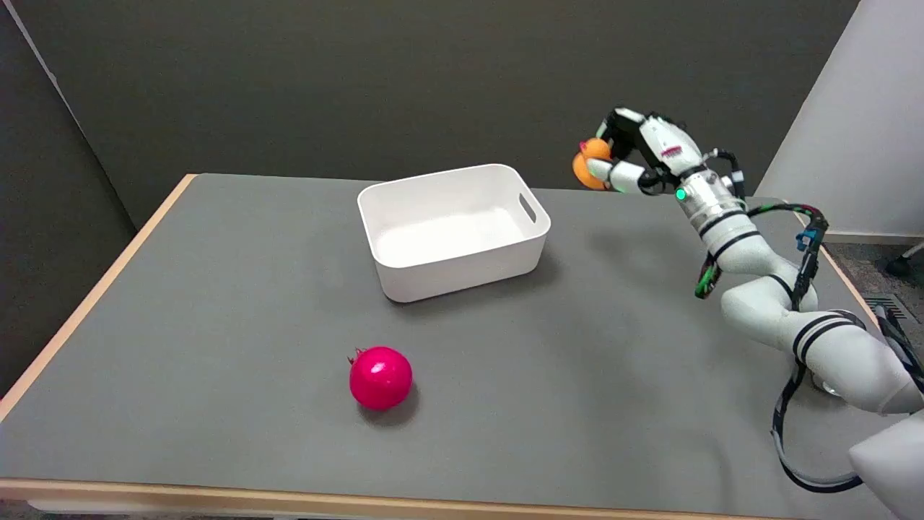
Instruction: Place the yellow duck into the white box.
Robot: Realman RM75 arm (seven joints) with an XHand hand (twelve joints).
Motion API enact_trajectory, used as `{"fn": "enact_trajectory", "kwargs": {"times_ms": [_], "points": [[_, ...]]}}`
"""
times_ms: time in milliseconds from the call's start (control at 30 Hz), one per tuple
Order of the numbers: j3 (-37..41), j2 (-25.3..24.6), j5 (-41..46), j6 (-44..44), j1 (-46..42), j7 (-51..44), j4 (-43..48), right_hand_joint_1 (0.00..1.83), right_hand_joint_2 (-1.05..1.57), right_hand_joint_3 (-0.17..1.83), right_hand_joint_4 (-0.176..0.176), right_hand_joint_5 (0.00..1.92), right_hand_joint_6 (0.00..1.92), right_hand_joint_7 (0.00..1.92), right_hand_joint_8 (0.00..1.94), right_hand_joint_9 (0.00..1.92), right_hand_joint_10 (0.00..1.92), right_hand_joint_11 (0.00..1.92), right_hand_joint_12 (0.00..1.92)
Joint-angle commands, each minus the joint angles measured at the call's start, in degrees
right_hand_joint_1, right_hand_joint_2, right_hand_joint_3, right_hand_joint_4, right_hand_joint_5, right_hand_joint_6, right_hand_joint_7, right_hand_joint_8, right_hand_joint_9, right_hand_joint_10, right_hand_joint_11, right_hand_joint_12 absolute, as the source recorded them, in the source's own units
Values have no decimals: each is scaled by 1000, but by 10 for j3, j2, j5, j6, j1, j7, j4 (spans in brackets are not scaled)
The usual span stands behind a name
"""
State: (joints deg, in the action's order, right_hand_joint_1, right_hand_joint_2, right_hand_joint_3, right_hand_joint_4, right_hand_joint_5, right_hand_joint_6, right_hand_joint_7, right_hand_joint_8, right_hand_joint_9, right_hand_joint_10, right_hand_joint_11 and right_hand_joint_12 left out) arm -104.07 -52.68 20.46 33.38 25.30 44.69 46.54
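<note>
Above table [216, 289], right of 1 white box [453, 230]: fingers [613, 173] grip 1 duck [590, 162]; 1 pomegranate [380, 378] nearer.

No legible text, brand name, number or sign appears anywhere in the head view. A small red mark sits on the white back of the robot's black-and-white right hand [639, 155], too small and blurred to read. The white rectangular plastic box [453, 230], the round magenta pomegranate [380, 378] and the grey counter with a pale wooden edge [216, 303] carry no lettering or labels.
</note>
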Motion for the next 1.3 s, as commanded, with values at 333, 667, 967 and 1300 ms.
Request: {"fn": "enact_trajectory", "kwargs": {"times_ms": [333,667,967,1300], "points": [[-218,-156,-4,-69,164,-5,-10,1139,1124,318,-30,599,1569,803,1399,694,1332,264,1647],[-233,-225,4,-105,183,-60,-117,1138,1124,320,-26,599,1567,799,1407,694,1339,257,1656],[-180,-195,57,-116,116,-93,-24,715,800,874,31,344,773,619,808,575,1183,263,1495],[-58,-162,122,-92,-4,-186,133,369,545,911,30,21,185,0,28,-1,163,-1,748]]}}
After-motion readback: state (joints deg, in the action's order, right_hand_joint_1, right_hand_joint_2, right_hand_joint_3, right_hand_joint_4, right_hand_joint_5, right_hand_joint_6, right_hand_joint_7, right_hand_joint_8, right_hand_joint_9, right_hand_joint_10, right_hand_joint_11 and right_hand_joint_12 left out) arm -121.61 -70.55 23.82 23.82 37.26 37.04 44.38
